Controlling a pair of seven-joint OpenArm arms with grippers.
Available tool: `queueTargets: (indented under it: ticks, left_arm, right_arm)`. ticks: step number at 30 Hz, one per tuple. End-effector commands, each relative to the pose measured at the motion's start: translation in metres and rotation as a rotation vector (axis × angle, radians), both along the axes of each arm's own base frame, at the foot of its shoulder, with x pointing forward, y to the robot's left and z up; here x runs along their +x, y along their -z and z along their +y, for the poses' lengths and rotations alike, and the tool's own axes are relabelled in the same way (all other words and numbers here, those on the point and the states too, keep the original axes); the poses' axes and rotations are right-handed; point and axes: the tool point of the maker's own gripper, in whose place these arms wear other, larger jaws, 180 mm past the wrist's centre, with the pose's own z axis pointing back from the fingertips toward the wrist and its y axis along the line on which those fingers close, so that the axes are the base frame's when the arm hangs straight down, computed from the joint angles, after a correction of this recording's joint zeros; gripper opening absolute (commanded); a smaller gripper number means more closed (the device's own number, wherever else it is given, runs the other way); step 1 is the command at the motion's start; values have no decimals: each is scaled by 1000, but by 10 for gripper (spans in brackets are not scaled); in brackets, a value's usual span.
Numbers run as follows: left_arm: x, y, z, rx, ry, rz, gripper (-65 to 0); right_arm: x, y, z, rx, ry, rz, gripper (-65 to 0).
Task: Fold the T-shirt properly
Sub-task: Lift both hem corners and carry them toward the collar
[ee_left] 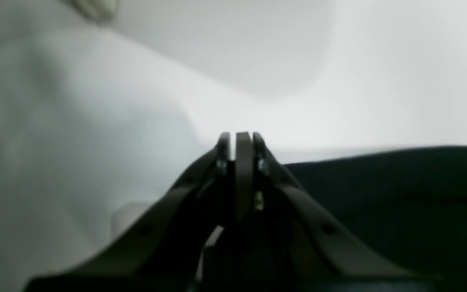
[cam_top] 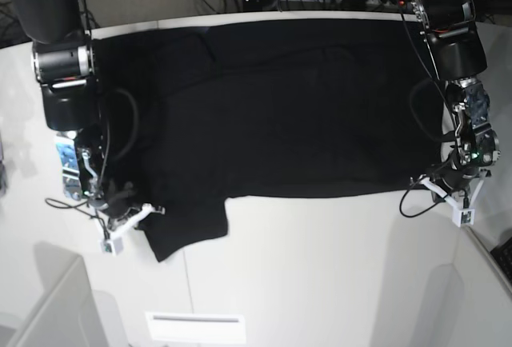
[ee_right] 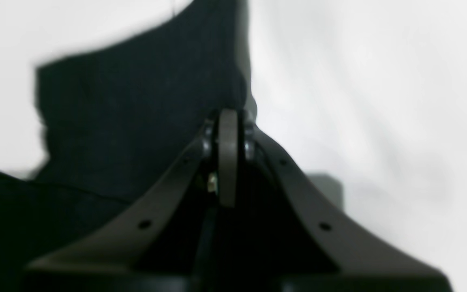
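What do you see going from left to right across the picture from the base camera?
right end effector → T-shirt → left end effector

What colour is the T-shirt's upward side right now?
Plain black T-shirt; no print shows. Base view is clearest.

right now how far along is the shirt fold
Early stage. Done: the large black cloth T-shirt lies spread across the white table, plain side up, with the far side and its sleeve folded in over the body. In hand: the right pincer sits at the sleeve near the table's front, and the left pincer at the opposite bottom corner; both look closed. Left: the other folds.
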Motion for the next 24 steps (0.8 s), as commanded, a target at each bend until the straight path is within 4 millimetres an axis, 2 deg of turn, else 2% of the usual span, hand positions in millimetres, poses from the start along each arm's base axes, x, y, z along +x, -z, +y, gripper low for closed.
queueTargets:
  ticks: [1, 4, 5, 11, 13, 15, 18, 24]
  left_arm:
    - [10, -22, 7, 25, -1, -59, -650]
    - [10, -23, 0, 15, 8, -48, -650]
    - [11, -27, -3, 11, 8, -53, -650]
    - [3, -45, -3, 1, -20, -88, -650]
    - [-2, -48, -3, 14, -16, -88, -650]
    - [-3, -53, -4, 24, -11, -102, -650]
    - [-11, -50, -5, 34, -6, -84, -650]
    - [-18, -59, -10, 63, 14, -106, -650]
  right_arm:
    - [16, -26, -4, 10, 8, -68, -650]
    - [11, -27, 0, 6, -10, -59, -650]
    - [10, -29, -6, -4, -10, -63, -650]
    - [1, -29, -2, -10, -32, -82, -650]
    - [-3, -30, -14, -27, -25, -86, -650]
    - [-3, -33, -15, -31, -27, -94, -650]
    - [-8, -31, -15, -38, -38, -85, -650]
    - [-17, -36, -13, -57, -69, -93, -650]
